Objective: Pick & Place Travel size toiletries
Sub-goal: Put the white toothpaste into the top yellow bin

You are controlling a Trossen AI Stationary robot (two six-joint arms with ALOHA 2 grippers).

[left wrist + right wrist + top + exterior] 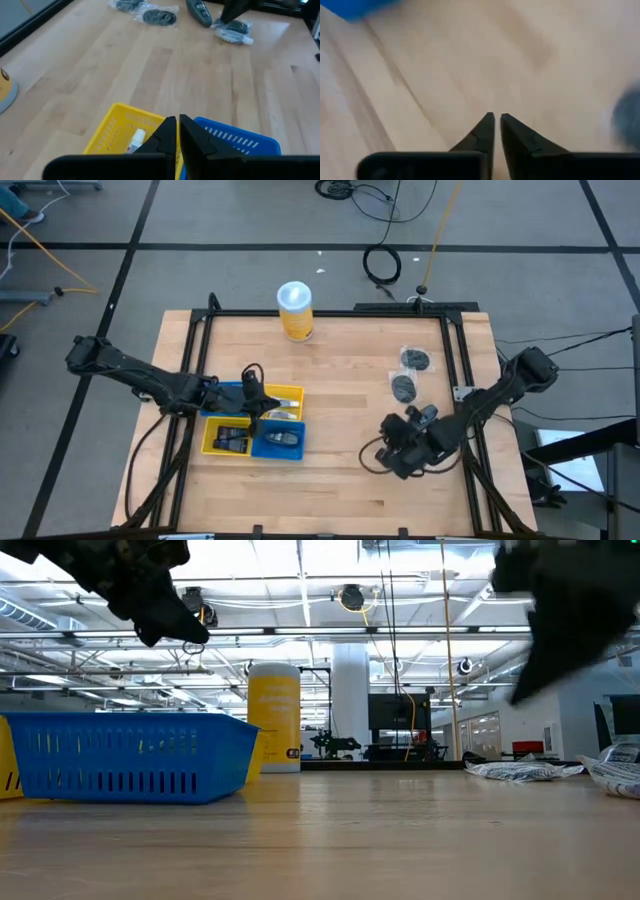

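Two round dark toiletries in clear wrappers (415,358) (403,387) lie flat on the wooden table at the right. They also show in the left wrist view (160,17), with a dark oblong piece (199,12) and another wrapped piece (234,32) beside them. Dark pieces lie in the yellow tray (233,440) and the blue tray (280,440). My left gripper (255,395) hovers above the trays, shut and empty. My right gripper (395,445) is shut and empty above bare table, near the right-hand toiletries.
Square yellow and blue trays (212,448) stand together at the table's left middle. A white tube (135,141) lies in a yellow tray. A tall yellow canister with a white lid (295,310) stands at the far edge. A black frame runs along the table's sides.
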